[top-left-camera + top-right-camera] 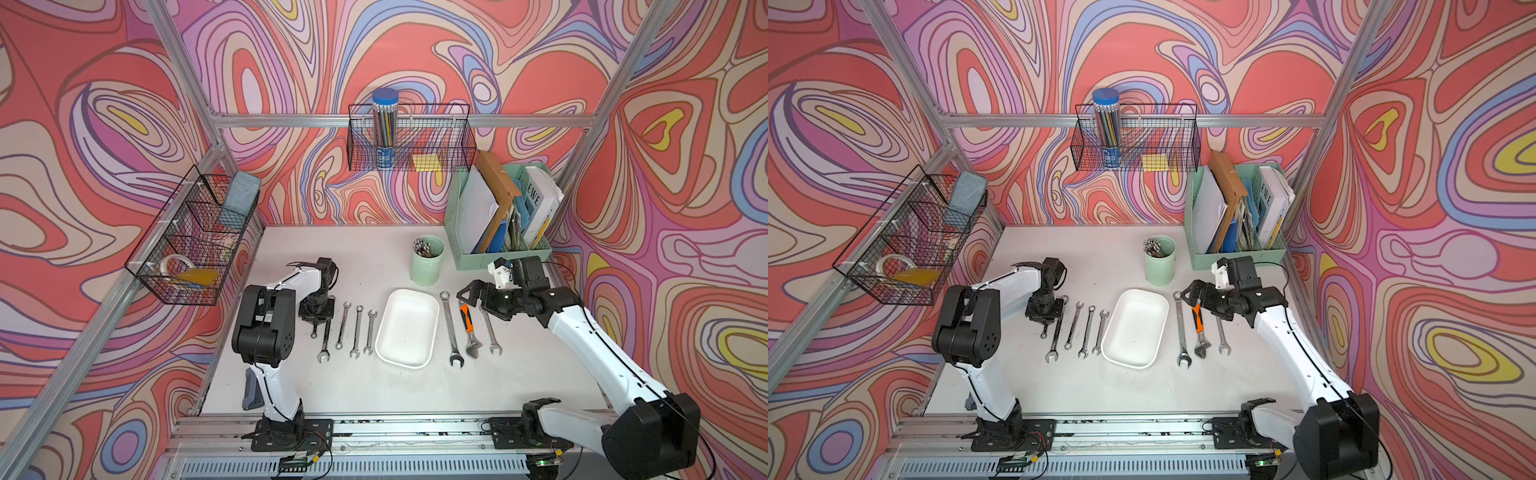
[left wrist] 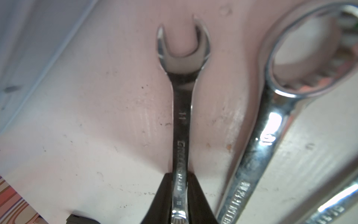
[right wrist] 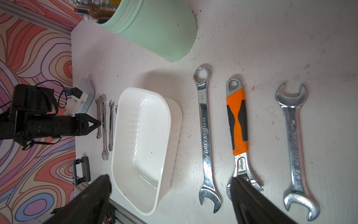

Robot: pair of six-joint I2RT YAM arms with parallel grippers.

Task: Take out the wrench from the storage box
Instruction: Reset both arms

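Left end effector is seen straddling a small wrench laid flat on the counter, left of the empty storage box at frame centre; whether clamped or parted cannot be told, and only withdrawal is judged left.

The left arm and right arm wear glossy white shells between chunky black joint housings, ending in black jaws. Thin black cables trail along each, down to black base plates.
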